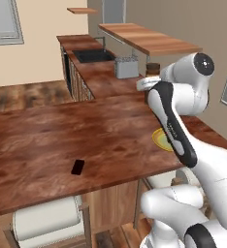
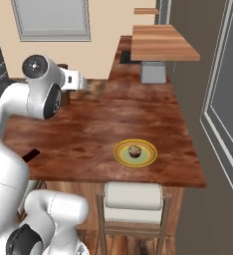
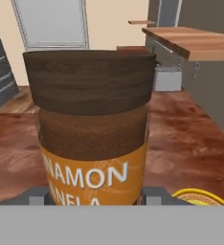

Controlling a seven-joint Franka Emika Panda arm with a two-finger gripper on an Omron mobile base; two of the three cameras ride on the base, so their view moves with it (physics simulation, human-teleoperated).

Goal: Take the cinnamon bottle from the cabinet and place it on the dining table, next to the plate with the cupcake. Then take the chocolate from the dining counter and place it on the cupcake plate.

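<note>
the cinnamon bottle point(image 3: 92, 129) sits clamped in your jaws, carried upright above the dining surface point(image 1: 42, 140); in the hand view it stands right against the lens, and in the left base view its dark cap point(image 1: 153, 68) just tops the wrist. the gripper point(image 3: 92, 196) holds it low on the body, a grey finger pad point(image 3: 37, 195) showing at each side of the label.

step in hand, as you should judge it: the first one, bottle out of the cabinet and on its way to the plate point(image 2: 135, 153). the put-down is not yet made. your next move calls for a descent to bare wood just beside the plate, base flat, near the rim but not on it, then a release without tipping.

materials: the bottle is a smooth cylinder, clear-walled over brown powder, with an orange label band lettered in white and a wide wood-grained brown cap. the plate is flat, round, yellow with a darker ringed rim, and bears the small brown cupcake point(image 2: 134, 151) at its centre. the chocolate point(image 1: 77, 167) is a thin black rectangular bar lying flat on the surface, well apart from the plate, untouched. the surface is glossy reddish-brown wood grain.
</note>
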